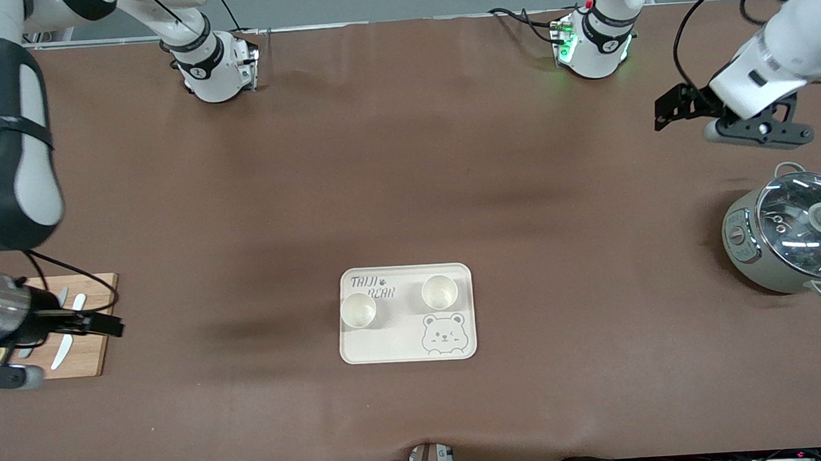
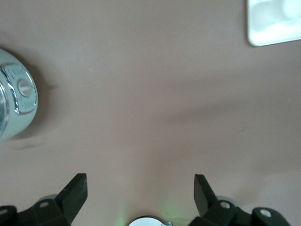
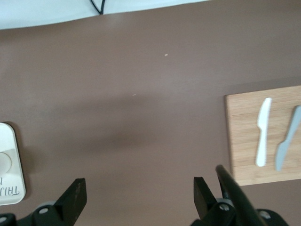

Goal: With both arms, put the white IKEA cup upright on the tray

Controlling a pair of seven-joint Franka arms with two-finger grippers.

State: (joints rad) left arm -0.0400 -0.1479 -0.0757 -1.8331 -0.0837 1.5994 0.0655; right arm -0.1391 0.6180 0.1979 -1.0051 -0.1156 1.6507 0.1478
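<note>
The cream tray (image 1: 388, 344) with a bear face lies on the brown table, near the front camera. Two white cups stand upright on it, one (image 1: 358, 310) toward the right arm's end and one (image 1: 439, 292) above the bear face. My left gripper (image 1: 663, 112) is open and empty over bare table at the left arm's end, above the pot; its wrist view (image 2: 140, 181) shows a tray corner (image 2: 268, 28). My right gripper (image 1: 110, 323) is open and empty over the cutting board's edge; its wrist view (image 3: 140, 186) shows the tray's rim (image 3: 14, 141).
A grey pot with a glass lid (image 1: 790, 239) stands at the left arm's end and shows in the left wrist view (image 2: 14, 101). A wooden cutting board (image 1: 83, 353) with two plastic knives (image 3: 262, 132) lies at the right arm's end.
</note>
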